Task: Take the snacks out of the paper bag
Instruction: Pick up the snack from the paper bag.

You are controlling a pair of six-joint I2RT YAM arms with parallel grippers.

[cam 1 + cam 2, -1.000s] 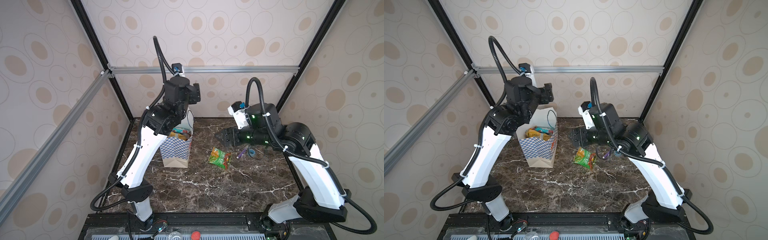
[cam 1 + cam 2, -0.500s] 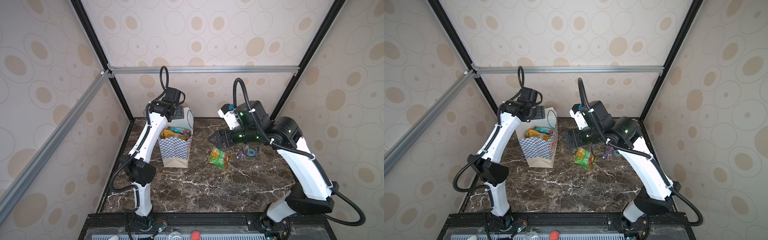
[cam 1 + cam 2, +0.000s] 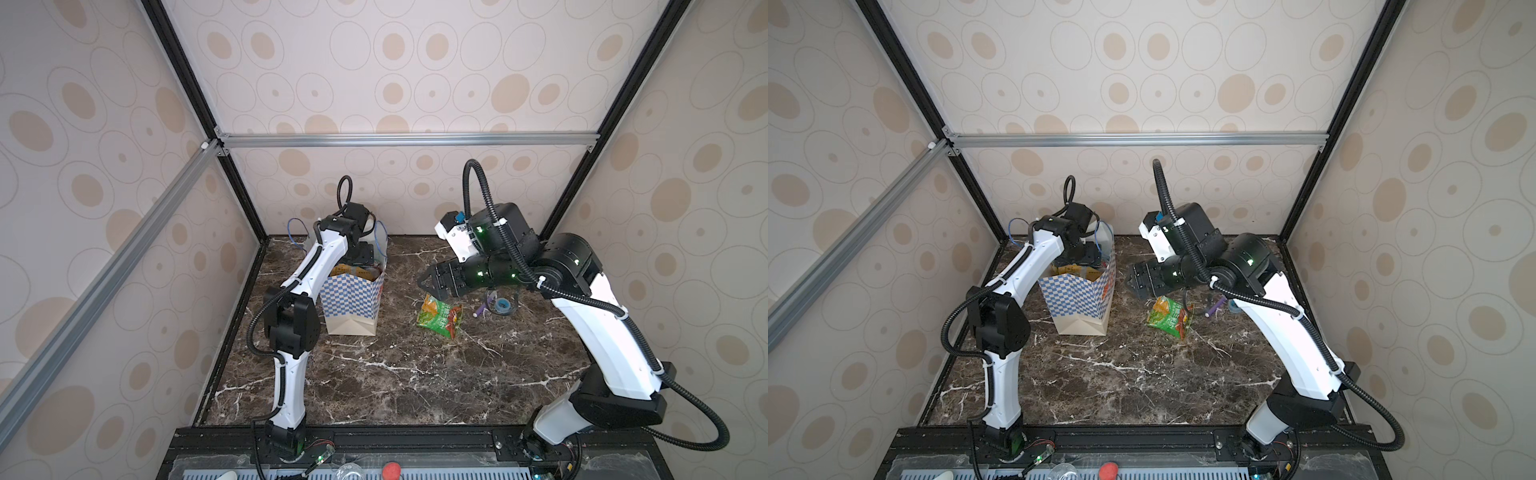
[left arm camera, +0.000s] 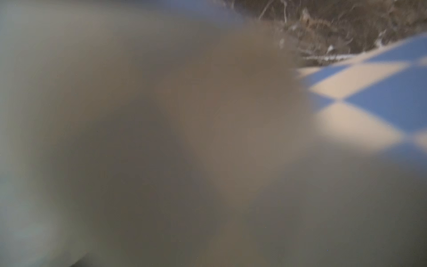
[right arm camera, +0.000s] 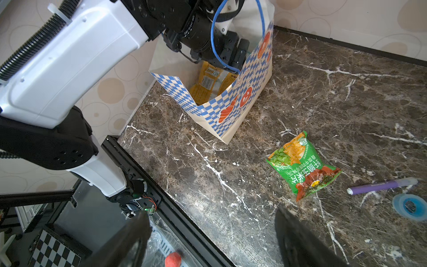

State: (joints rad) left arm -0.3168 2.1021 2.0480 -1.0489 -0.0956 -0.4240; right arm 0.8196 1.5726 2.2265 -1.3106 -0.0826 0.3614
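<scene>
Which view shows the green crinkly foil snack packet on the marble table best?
Right wrist view: the green foil snack packet lies large, sharp, unobstructed. Both top views show the packet small. Left wrist view misses it.

Around me the walls (image 3: 374,62) are beige paper with pale ovals and brown dots. Black posts (image 3: 242,195) stand in the back corners. A silver aluminium bar (image 3: 407,139) crosses the upper middle of both top views. Below it lies a dark brown marble tabletop (image 3: 415,374) with white veins, evenly lit. A black rail (image 3: 415,436) runs along its lower edge.
</scene>
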